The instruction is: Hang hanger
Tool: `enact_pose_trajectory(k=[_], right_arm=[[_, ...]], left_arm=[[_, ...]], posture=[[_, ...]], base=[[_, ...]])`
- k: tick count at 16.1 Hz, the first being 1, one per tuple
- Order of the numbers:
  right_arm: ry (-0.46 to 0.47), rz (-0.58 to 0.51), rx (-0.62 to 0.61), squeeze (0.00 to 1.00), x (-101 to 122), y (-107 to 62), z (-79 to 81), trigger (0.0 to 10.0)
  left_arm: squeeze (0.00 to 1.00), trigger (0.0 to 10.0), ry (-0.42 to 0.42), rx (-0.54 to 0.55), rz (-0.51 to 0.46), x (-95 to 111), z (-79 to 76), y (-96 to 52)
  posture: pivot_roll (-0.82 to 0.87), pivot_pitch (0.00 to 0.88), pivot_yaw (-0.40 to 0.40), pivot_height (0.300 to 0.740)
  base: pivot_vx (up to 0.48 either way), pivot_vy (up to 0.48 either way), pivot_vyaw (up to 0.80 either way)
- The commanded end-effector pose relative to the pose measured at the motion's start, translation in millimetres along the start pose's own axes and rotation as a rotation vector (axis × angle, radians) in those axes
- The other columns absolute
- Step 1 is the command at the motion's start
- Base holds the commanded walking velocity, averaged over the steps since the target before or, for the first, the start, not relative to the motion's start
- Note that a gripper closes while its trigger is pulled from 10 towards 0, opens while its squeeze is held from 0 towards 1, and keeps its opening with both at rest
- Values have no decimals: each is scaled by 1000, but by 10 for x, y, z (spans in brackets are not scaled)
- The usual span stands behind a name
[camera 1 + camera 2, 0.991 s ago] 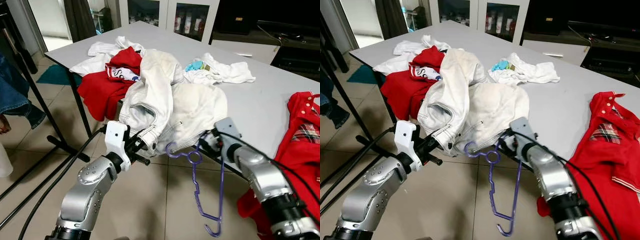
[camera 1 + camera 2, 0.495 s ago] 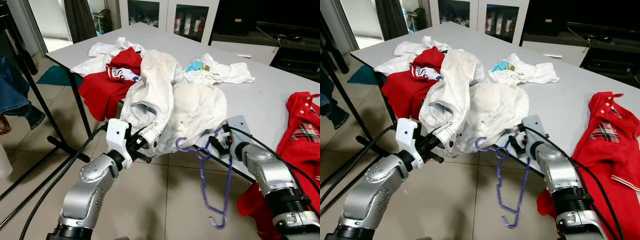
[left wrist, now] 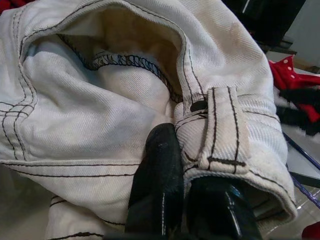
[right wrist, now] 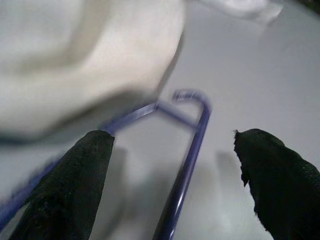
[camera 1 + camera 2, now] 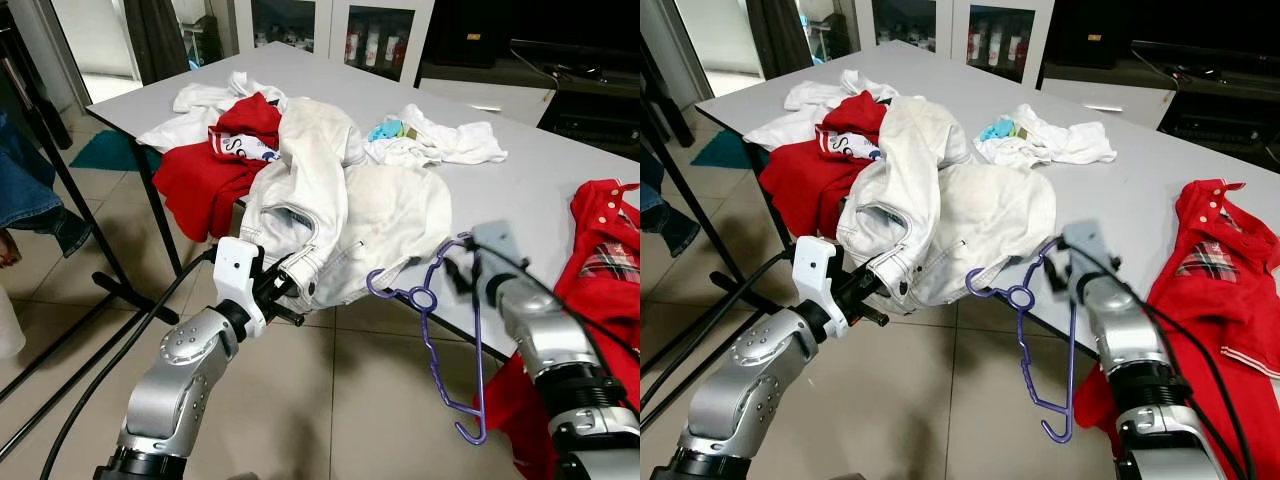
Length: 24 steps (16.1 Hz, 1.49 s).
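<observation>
The grey table (image 5: 520, 190) serves as the landmark. Draped over its near edge lies a pair of white jeans (image 5: 345, 215), the waistband hanging just past the edge toward the robot. The left gripper (image 5: 283, 297) sits at that near edge, just below the tabletop, its two black fingers (image 3: 157, 185) pressed together on the jeans' waistband beside a belt loop, so it is clamped on the cloth. The purple hanger (image 5: 445, 335) hangs off the table's near edge to the right of the jeans, its hook end near the white fabric and its long side dropping down toward the tiled floor (image 5: 340, 400). The right gripper (image 5: 1072, 262) is at the same near edge, just beside the hanger's top; in the right wrist view its fingers (image 4: 67, 180) stand wide apart with the hanger's bar running between them, not pressed by either. That view is blurred, and whether a finger touches the hanger cannot be told. Farther back on the table lie a red garment (image 5: 215, 160) to the left of the jeans and white clothes (image 5: 450, 145) toward the far side. A red shirt (image 5: 605, 250) with plaid trim hangs over the table's right end.
</observation>
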State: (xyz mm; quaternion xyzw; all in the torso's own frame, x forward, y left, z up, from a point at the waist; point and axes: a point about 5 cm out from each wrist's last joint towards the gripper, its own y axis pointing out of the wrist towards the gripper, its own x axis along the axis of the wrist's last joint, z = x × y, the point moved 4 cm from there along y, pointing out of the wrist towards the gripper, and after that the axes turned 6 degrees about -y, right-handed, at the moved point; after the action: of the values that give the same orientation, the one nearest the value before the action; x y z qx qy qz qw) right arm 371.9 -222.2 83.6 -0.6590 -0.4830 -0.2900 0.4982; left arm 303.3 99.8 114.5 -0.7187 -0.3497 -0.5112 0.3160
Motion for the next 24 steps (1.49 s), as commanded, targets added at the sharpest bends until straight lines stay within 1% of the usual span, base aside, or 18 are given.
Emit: enact_pose_trajectory(k=[1,2,3,4,5,6,8,9,10,11,13,14,16,17,19,20,24], right_arm=[[26,-82,-14,0,215,-38,-90,10000],[33,-120,-1,0,302,-101,-107,10000],[29,-126,3,0,313,-119,-104,10000],[26,-147,15,0,346,-186,-99,10000],[5,-174,56,0,386,-288,-48,10000],[-14,-185,98,0,396,-364,15,10000],[-103,-195,217,0,339,-606,248,10000],[-138,-193,250,55,285,-691,339,10000],[-151,-183,271,106,222,-754,412,10000],[-160,-169,286,90,167,-809,489,10000],[-165,-167,327,82,174,-858,630,10000],[-186,-156,336,75,164,-872,675,10000],[-298,-142,349,78,111,-887,769,10000],[-281,-132,366,78,96,-903,830,10000],[-276,-114,391,75,70,-925,893,10000],[-326,-53,414,75,-71,-927,970,10000],[-347,-39,402,86,-71,-922,979,10000]], left_arm=[[0,10000,15,-5,-7,21,-23,13],[0,10000,15,-4,-7,20,-22,6],[0,10000,15,-3,-7,21,-20,4],[0,10000,15,-2,-8,23,-17,5],[0,10000,15,-3,-8,23,-18,10],[0,10000,16,-5,-7,23,-20,15],[0,10000,19,-8,-8,39,-16,38],[0,10000,20,-9,-10,49,-13,46],[0,10000,22,-10,-12,64,-12,59],[0,10000,25,-13,-15,84,-13,78],[0,10000,30,-17,-19,104,-14,99],[0,10000,34,-20,-21,111,-17,109],[0,10000,42,-24,-27,132,-27,134],[0,10000,44,-23,-31,142,-21,140],[0,10000,46,-19,-36,153,-11,143],[0,10000,49,-11,-45,176,2,152],[0,10000,52,-12,-53,195,-3,168]], posture=[[-7,0,-46,740],[-8,0,-46,740],[-11,0,-44,740],[-16,0,-42,740],[-24,0,-38,740],[-26,0,-38,740],[-40,0,-32,740],[-44,0,-30,740],[-50,0,-29,740],[-58,0,-24,740],[-63,0,-21,740],[-63,0,-21,740],[-63,0,-21,740],[-59,0,-21,740],[-52,0,-26,740],[-48,0,-29,740],[-46,0,-33,740]], base=[[0,0,0],[0,0,0],[0,0,0],[0,0,0],[0,0,0],[0,0,0],[0,0,0],[0,0,0],[0,0,0],[0,0,0],[0,0,0],[0,0,0],[0,0,0],[0,0,0],[0,0,0],[0,0,0],[0,0,0]])
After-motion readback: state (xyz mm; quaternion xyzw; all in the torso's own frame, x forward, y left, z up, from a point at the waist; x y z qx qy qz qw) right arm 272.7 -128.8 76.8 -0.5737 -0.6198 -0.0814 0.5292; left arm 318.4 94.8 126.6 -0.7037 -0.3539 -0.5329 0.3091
